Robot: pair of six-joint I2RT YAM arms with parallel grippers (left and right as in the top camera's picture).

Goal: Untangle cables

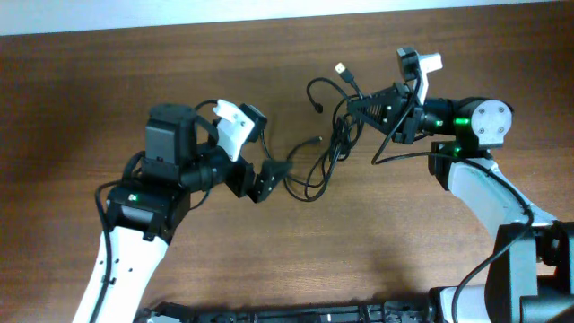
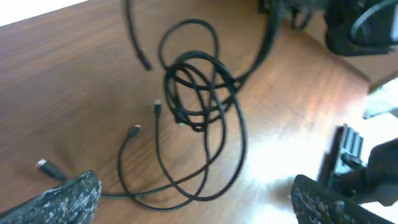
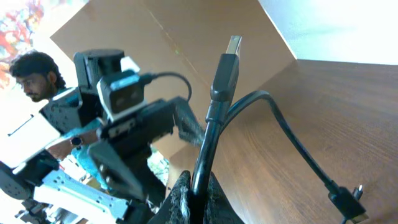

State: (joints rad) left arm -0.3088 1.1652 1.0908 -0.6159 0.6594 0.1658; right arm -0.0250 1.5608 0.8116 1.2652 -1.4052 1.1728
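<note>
- Wooden table [image 1: 269, 260] was below the hanging cables [image 2: 199, 93].
- Left gripper [image 1: 272, 179] stood wide open just beside the bundle's nearest loop, holding nothing.
- Right gripper [image 1: 359, 106] was clamped on one cable, just below its USB plug [image 3: 227, 68], which pointed up.
- Tangled loops lay between both grippers; one strand rose to the clamped jaws.
</note>
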